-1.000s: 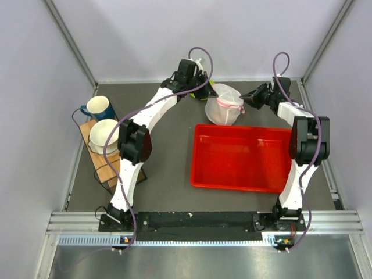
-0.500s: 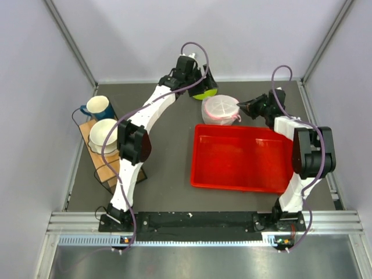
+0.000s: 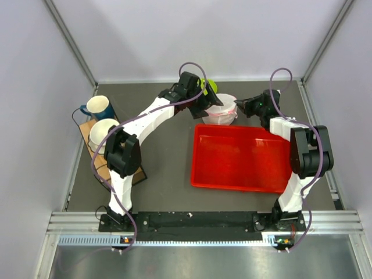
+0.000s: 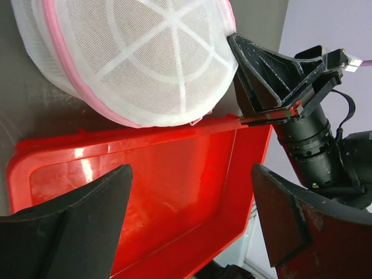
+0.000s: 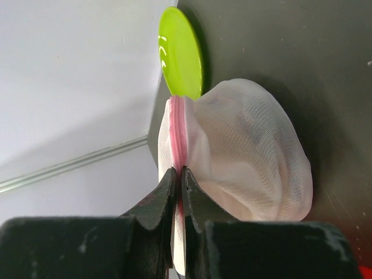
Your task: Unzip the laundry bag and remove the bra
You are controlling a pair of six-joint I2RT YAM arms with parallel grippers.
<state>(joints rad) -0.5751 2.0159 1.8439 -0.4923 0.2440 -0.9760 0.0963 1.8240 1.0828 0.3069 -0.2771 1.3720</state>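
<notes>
My right end effector [image 5: 179, 174] pinches shut on the pink trim [image 5: 177, 133] of the laundry bag [image 5: 250, 157], my left end effector [image 4: 190, 168] gapes empty beside it — unanchored, the bag may just drag, zipper unopened.

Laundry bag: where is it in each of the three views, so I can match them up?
Top external: laundry bag far centre, just beyond the red tray.
Left wrist: upper left, above the tray.
Right wrist: centre, pinched edge-on.
Shared landmark: right gripper shut on its pink trim, in all three.
</notes>
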